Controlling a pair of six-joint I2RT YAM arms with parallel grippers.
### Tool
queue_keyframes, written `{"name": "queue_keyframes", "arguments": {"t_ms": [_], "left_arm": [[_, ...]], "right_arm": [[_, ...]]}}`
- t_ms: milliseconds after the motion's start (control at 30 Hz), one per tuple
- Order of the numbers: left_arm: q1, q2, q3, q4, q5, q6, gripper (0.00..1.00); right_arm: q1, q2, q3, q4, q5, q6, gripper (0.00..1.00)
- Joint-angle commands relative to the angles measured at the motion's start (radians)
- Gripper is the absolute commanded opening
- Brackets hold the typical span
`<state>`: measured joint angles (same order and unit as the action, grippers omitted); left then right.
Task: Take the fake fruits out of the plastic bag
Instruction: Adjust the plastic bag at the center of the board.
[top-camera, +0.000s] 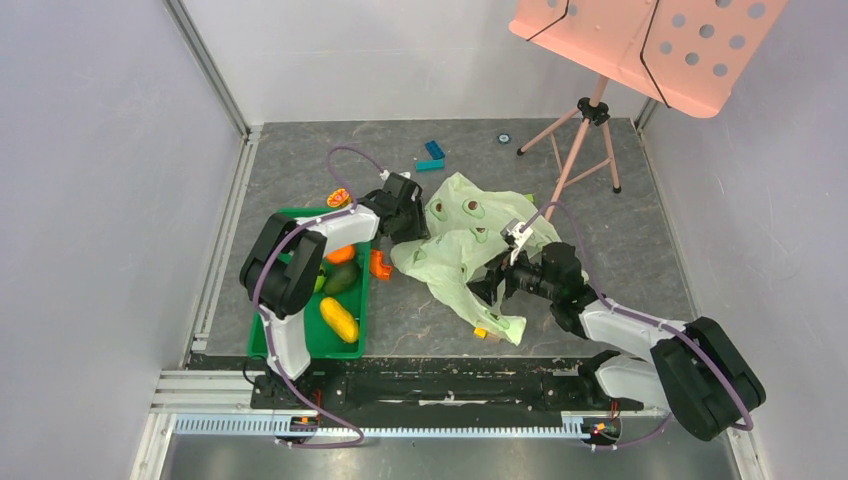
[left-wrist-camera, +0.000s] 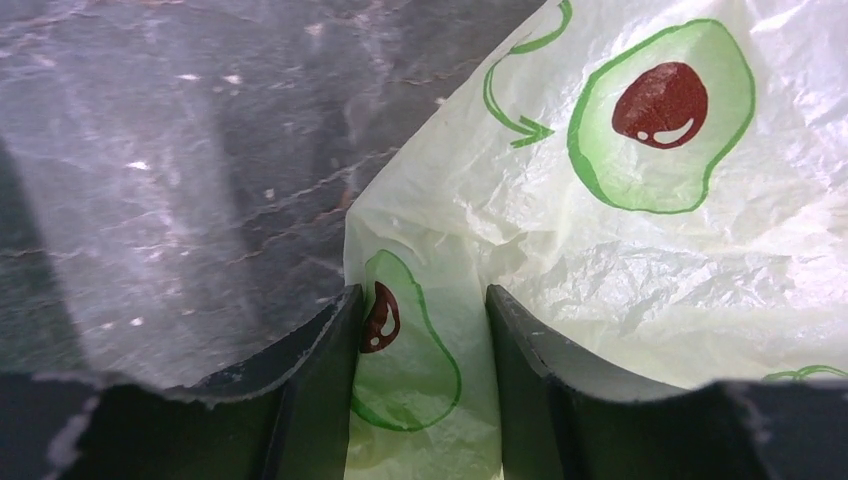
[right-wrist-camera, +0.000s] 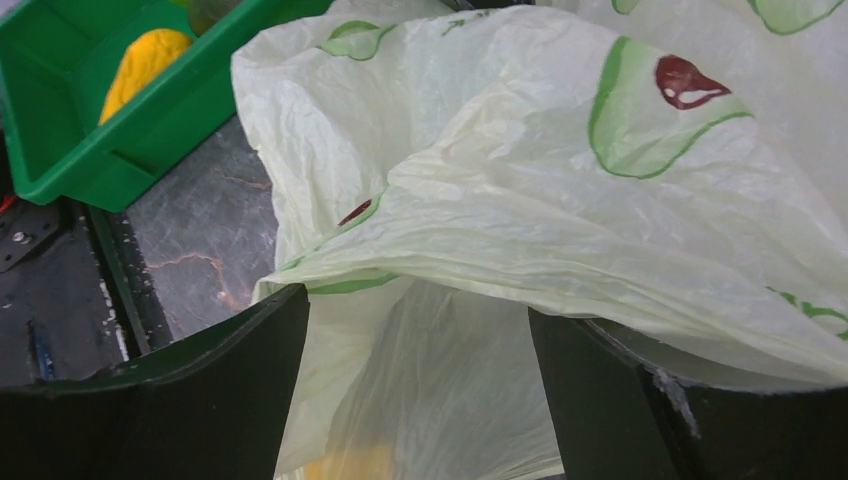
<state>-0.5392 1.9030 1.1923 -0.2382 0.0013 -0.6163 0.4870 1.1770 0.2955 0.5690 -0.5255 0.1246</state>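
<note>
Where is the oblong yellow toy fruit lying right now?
The yellow fruit lies on the top view's left side, at the near end of the green tray, next to the dark green fruit.

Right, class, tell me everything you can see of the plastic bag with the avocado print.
The plastic bag is thin, crinkly, pale green translucent film printed with halved avocados. It lies crumpled on the grey table, right of the green tray. Each hand straddles a fold with fingers apart: the left hand at its left edge, the right hand at its near end, where something yellow shows faintly through.
</note>
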Motion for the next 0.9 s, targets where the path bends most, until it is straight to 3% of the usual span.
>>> {"name": "queue_keyframes", "arguments": {"t_ms": [0,233,500,600,767,867], "left_arm": [[-0.012,0.014,-0.034,0.088,0.104,-0.04,0.4],[-0.013,0.012,-0.083,0.206,0.252,0.018,0.02],[-0.013,0.018,-0.142,0.499,0.653,0.072,0.02],[-0.015,0.009,-0.162,0.573,0.731,0.07,0.02],[-0.022,0.003,-0.174,0.63,0.767,0.069,0.02],[-0.022,0.002,-0.168,0.646,0.768,0.059,0.02]], "right_arm": [[-0.002,-0.018,-0.026,0.037,0.109,-0.008,0.85],[-0.002,-0.053,-0.053,-0.022,0.332,0.009,0.92],[-0.002,-0.031,-0.059,0.033,0.437,0.026,0.95],[-0.003,-0.069,-0.068,0.033,0.443,0.026,0.96],[0.002,-0.165,-0.102,0.046,0.272,0.017,0.96],[0.042,-0.233,-0.132,0.042,0.248,0.024,0.97]]}}
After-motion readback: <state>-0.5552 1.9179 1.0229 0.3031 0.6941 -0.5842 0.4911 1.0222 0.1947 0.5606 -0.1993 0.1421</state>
